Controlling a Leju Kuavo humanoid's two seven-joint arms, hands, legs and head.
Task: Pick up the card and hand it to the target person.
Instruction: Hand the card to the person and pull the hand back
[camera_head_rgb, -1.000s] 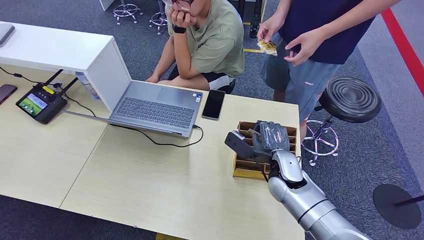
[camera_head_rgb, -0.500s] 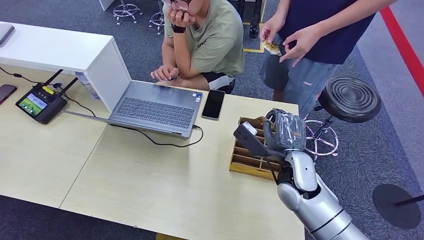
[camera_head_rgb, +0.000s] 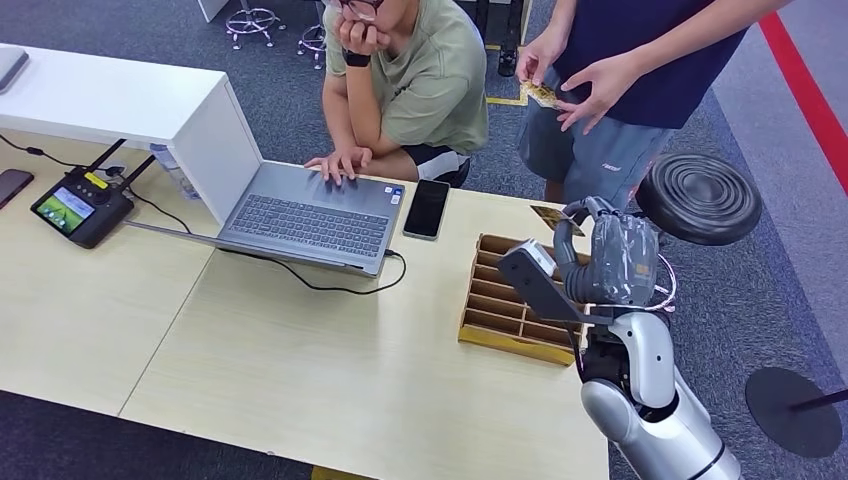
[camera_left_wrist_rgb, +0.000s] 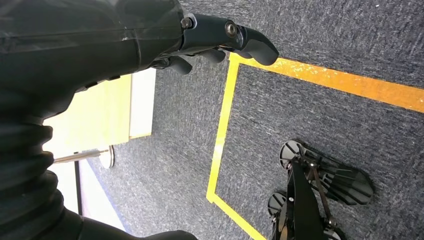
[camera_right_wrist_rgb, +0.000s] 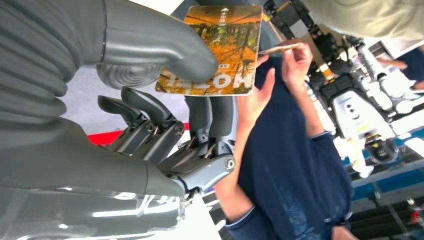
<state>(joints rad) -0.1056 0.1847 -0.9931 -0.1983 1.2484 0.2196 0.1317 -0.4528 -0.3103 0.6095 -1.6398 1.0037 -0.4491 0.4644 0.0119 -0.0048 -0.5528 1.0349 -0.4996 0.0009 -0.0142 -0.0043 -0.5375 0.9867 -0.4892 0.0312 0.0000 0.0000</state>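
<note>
The right hand (camera_head_rgb: 610, 262) pinches the card (camera_right_wrist_rgb: 215, 47) between thumb and finger, raised just above the far corner of the wooden organizer (camera_head_rgb: 510, 312). Beyond the organizer stands the person in navy (camera_head_rgb: 640, 60), holding another card; the left hand (camera_left_wrist_rgb: 100, 45) hangs over carpet, fingers loosely curled on nothing

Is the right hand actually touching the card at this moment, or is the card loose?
Touching. In the right wrist view the right hand pinches the card: its thumb lies across the card's face and dark fingers sit behind it.
</note>
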